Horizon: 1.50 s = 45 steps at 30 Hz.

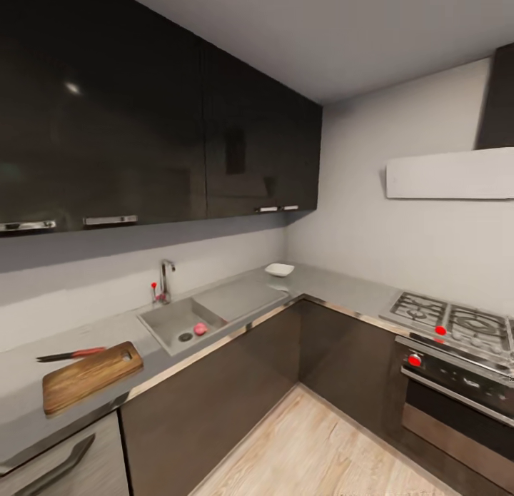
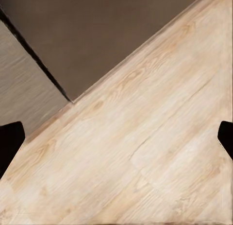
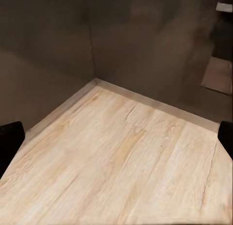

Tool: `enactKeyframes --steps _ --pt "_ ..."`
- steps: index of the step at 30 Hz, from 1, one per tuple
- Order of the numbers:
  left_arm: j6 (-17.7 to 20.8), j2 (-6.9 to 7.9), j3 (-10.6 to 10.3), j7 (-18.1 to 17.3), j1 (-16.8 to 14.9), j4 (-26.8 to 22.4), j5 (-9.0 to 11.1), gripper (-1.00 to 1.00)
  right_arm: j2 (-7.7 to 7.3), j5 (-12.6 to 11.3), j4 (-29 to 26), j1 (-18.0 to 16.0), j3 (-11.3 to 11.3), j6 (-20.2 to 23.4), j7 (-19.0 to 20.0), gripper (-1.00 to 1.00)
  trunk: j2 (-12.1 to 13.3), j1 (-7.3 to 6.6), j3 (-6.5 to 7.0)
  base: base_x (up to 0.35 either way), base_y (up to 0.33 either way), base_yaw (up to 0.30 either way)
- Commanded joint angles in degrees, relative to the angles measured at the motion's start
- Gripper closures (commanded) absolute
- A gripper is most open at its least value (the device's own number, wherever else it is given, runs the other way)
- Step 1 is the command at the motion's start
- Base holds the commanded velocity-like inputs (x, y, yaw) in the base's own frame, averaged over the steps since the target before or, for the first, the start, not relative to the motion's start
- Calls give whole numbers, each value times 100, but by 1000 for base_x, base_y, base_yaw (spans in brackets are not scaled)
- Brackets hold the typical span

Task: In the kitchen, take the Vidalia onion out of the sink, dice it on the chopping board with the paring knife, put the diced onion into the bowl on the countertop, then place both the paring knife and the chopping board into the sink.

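Sitting in the rectangular stainless-steel sink (image 1: 171, 325), the small pinkish-red Vidalia onion (image 1: 200, 329) rests just beside the round dark drain, with the chrome tap (image 1: 165, 279) at the basin's twelve o'clock. Out at the sink's eight o'clock, the brown wooden chopping board (image 1: 88, 375) lies flat on the grey glossy counter (image 1: 335, 285), the red-handled paring knife (image 1: 70, 354) just beyond its far edge, while the shallow white bowl (image 1: 279, 270) sits well apart at the sink's two o'clock. Both the left tool (image 2: 116, 137) and the right tool (image 3: 116, 137) hang spread wide over light wood floor (image 1: 314, 446), nothing between their dark fingertips.
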Motion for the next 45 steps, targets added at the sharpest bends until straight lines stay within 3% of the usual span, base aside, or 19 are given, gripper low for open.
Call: enactKeyframes --steps 1,3,9,13,18,20,21,23,24,25,27,29,30,31,35,41,42,43,45 --pt "270 -37 -9 9 5 -209 -117 -100 2 -23 5 -2 49 -9 -35 -100 -4 2 0 0 0 -263" --pt "1051 -137 -147 3 5 -954 -286 -100 3 -22 5 -4 49 -9 -37 -100 -4 2 5 0 0 -203" --pt "2236 -234 -773 13 -12 -2355 -386 -100 9 -21 5 -5 49 -9 -45 -100 -4 2 10 0 0 -64" --pt "3430 -315 -1265 10 -143 -3499 -402 -100 10 -21 5 -3 47 -9 -54 -100 -4 2 10 0 0 -10" --pt "4235 -346 -1455 3 -777 -4052 -402 -100 11 -21 5 -2 48 -9 -56 -100 -4 2 10 0 0 -2" --pt "4512 -360 -1481 1 -1209 -4132 -386 -100 11 -21 5 -1 48 -9 -56 -100 -4 2 10 0 0 0" --pt "4717 -372 -1497 4 -1834 -4165 -353 -100 11 -21 5 -3 49 -9 -56 -100 -4 2 10 0 0 0" --pt "4815 -381 -1502 6 -2627 -4028 -318 -100 11 -21 5 -4 44 -9 -56 -100 -4 2 10 0 0 0" --pt "4853 -383 -1505 7 -3328 -3685 -261 -100 11 -21 5 -5 42 -9 -56 -100 -4 2 10 0 0 0" --pt "4862 -384 -1506 7 -3565 -3533 -225 -100 11 -21 5 -4 42 -9 -56 -100 -4 2 10 0 0 0" --pt "4878 -385 -1505 9 -4457 -2842 16 -100 11 -21 5 -2 41 -9 -56 -100 -4 2 10 0 0 0" --pt "4879 -386 -1505 20 -5058 -2266 253 -100 11 -21 5 -1 41 -9 -56 -100 -4 2 10 0 0 0" --pt "4874 -386 -1502 32 -5679 -1527 491 -100 11 -21 5 -4 40 -9 -56 -100 -4 2 10 0 0 0" --pt "4870 -383 -1501 33 -5887 -1246 558 -100 11 -21 5 -3 40 -9 -56 -100 -4 2 10 0 0 0" --pt "4879 -364 -1486 0 -6203 -815 693 -100 6 -21 12 -4 37 -5 -62 -100 -4 2 10 0 0 0" --pt "4893 -303 -1489 -52 -6257 -1076 873 -100 9 -21 49 -4 38 153 -67 -100 -4 2 10 0 0 0" --pt "4894 -278 -1493 -56 -6262 -1175 888 -100 9 -21 52 -4 37 305 -66 -100 -4 2 10 0 0 0" --pt "4896 -242 -1503 -60 -6268 -1298 905 -100 10 -21 56 -3 35 966 -55 -100 -4 2 10 0 0 0" --pt "4895 -229 -1505 -61 -6269 -1327 909 -100 14 -21 57 -2 33 1487 -41 -100 -4 2 10 0 0 0"
